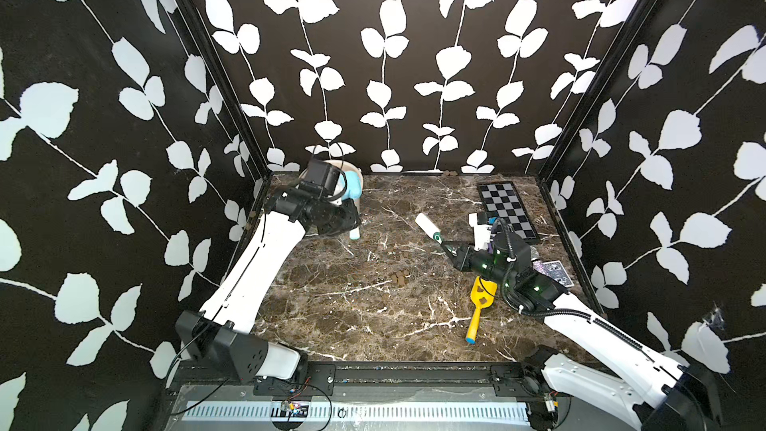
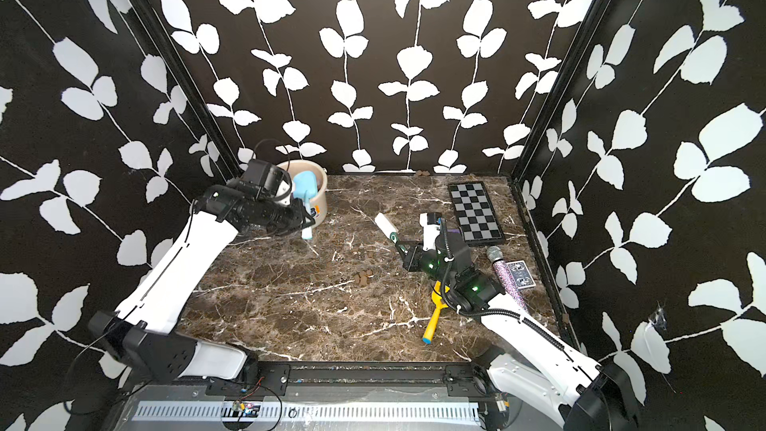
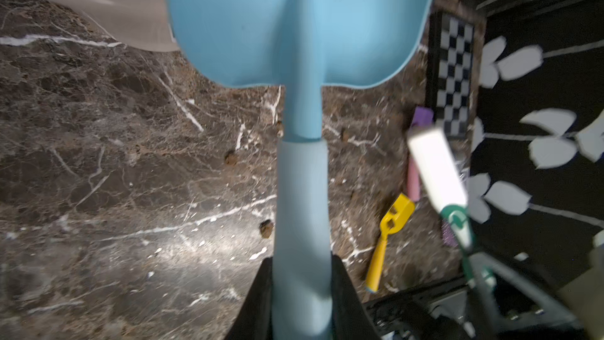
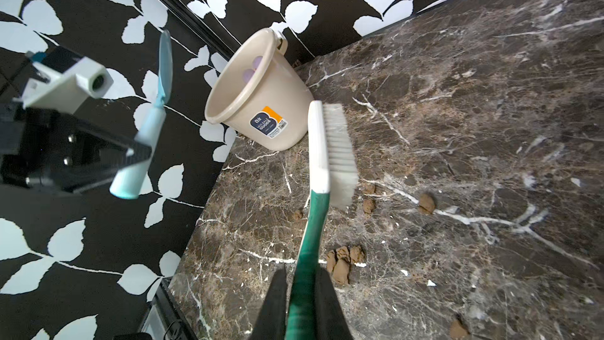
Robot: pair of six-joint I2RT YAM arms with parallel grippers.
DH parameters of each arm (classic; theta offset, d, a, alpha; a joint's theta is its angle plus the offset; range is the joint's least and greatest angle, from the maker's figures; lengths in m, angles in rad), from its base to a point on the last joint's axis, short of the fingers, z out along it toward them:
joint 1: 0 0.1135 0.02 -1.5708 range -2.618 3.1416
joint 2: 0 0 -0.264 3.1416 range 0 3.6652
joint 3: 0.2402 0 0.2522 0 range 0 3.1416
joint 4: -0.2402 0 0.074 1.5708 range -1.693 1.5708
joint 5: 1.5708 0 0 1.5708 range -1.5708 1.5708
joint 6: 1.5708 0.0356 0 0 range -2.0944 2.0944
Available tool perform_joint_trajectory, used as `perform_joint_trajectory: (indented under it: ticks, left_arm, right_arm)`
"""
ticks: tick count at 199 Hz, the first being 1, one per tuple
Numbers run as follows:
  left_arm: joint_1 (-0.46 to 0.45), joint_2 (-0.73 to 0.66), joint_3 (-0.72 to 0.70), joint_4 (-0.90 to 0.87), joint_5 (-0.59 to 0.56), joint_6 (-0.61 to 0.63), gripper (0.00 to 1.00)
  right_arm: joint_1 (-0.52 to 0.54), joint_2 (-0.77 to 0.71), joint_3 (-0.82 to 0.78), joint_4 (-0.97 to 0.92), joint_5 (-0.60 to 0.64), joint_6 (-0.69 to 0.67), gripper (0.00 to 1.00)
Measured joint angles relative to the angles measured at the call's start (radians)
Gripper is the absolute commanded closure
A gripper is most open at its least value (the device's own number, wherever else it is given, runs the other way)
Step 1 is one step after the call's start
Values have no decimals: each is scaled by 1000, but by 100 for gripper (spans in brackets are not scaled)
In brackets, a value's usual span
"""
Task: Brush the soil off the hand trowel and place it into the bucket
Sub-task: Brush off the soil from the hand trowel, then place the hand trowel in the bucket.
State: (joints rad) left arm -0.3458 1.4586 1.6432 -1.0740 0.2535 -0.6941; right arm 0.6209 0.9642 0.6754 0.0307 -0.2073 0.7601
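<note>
My left gripper (image 3: 302,266) is shut on the pale handle of a light-blue hand trowel (image 3: 294,27). In both top views the trowel blade (image 2: 304,184) is up at the rim of the cream bucket (image 2: 319,201) in the back left corner. The blade is not inside the bucket. No soil shows on the blade face seen in the left wrist view. My right gripper (image 4: 302,276) is shut on the green handle of a white-bristled brush (image 4: 330,145), held above mid-table. Soil (image 1: 400,277) lies on the marble in brown clumps.
A yellow trowel (image 1: 478,304) with cut-out holes in its blade lies by my right arm. A checkerboard (image 1: 507,209), a glitter microphone (image 2: 507,279) and a card pack (image 2: 520,279) sit at the right. The bucket (image 4: 261,103) holds purple items.
</note>
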Motion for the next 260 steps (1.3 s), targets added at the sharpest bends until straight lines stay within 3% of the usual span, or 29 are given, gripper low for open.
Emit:
perform_joint_trajectory:
  ticks: [46,104,148,183,204,231,260]
  left_arm:
    - [164,119,16,196,186,-359,100]
    - [206,217,7,436,300,-752,100]
    - [220,297,5,590,377,-965,100]
    - [248,372,8,657,411,-1047,100]
    - [269,407,13,673,417,-1075,83]
    - [283,437,14,726,422,-1107,46]
    - [290,452,55,784,420,-1097,29]
  right_arm:
    - [0,-3,-3,0,21,7,100]
    - [0,-5,-3,-4,29,7,100]
    - [0,-12,-3,-8,32,6,100]
    - [0,-60,-3,-35,43,-5,100]
    - [0,-95,-3,-59,55,-8,100]
    - [0,-128,-3,-72,67,-9,100]
    - [0,-146,-3,-85,75,-9,100]
